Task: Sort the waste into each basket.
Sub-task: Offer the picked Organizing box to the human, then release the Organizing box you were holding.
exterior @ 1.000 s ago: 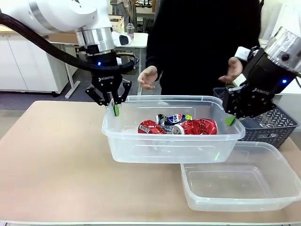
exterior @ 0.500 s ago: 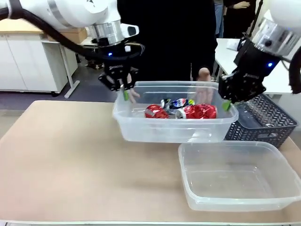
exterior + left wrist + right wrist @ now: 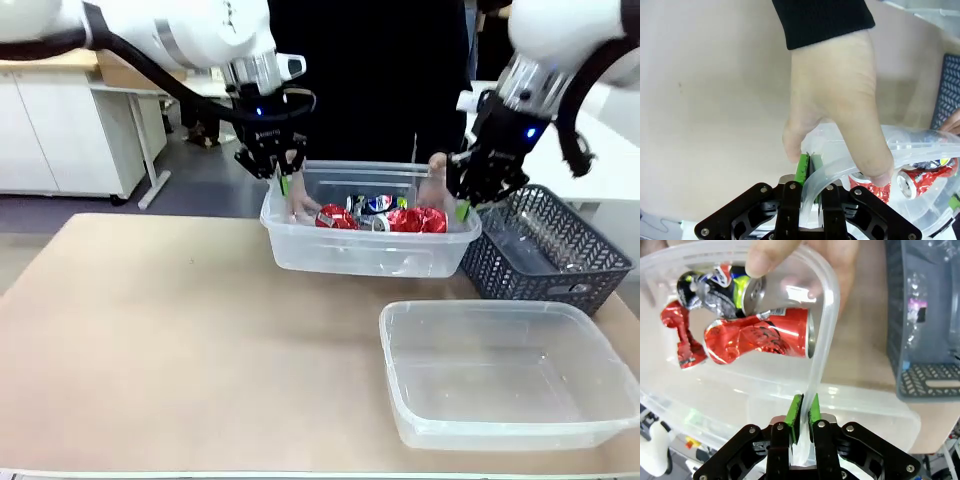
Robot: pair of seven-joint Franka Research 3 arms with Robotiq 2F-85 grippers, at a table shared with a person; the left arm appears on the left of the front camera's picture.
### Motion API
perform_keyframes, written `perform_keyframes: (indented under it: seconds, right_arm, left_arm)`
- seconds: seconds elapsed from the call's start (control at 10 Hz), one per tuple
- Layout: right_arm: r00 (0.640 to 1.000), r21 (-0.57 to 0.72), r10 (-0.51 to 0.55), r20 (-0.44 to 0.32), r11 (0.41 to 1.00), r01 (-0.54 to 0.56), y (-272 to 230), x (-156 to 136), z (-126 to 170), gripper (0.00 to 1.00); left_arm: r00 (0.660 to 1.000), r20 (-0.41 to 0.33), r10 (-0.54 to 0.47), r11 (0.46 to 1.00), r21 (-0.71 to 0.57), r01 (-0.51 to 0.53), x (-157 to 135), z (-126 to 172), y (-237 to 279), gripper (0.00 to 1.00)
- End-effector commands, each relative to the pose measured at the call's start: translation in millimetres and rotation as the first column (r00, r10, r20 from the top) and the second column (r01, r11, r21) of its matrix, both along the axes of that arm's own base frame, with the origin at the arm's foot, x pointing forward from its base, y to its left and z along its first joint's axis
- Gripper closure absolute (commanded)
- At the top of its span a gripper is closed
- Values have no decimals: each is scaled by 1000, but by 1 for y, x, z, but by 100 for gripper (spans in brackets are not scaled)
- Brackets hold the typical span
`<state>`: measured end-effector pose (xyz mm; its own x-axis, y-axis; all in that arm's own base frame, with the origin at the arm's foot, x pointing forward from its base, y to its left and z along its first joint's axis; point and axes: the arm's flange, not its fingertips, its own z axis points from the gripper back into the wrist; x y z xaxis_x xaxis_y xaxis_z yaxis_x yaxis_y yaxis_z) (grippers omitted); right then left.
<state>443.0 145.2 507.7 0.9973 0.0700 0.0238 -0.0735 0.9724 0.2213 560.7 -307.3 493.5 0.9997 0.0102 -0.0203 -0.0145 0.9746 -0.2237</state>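
Note:
A clear tub (image 3: 370,255) holding crushed red cans (image 3: 418,220) hangs at the far side of the table, carried by both arms. My left gripper (image 3: 284,184) is shut on its left rim (image 3: 812,176), and my right gripper (image 3: 462,209) is shut on its right rim (image 3: 812,385). The person's hands (image 3: 436,180) grip both far corners of the same tub; one hand (image 3: 840,100) lies over the rim beside my left fingers. The red cans (image 3: 760,337) and a dark printed can (image 3: 720,287) lie inside. A second clear tub (image 3: 505,375) stands empty at the front right.
A dark grey lattice basket (image 3: 545,260) with clear plastic bottles (image 3: 920,300) stands at the right, just behind the empty tub and close to my right gripper. The tan tabletop (image 3: 150,340) stretches to the left and front.
Both grippers have carried the tub with the cans away from me, towards the person. The person's hands, open behind it before, now hold its far corners.

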Motion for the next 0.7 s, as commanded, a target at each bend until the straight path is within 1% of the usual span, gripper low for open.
perform_keyframes:
  seconds: [0.0,0.1,0.6]
  right_arm:
    - [1000,65,16,21,998,-18,18,3,-9,91]
    - [1000,0,0,0,1000,0,0,0,0,91]
    - [1000,0,0,0,1000,0,0,0,0,91]
  left_arm:
    - [1000,1,-22,1000,1,22,-12,4,1,93]
    - [1000,1,-22,1000,1,22,-12,4,1,93]
    - [1000,1,-22,1000,1,22,-12,4,1,93]
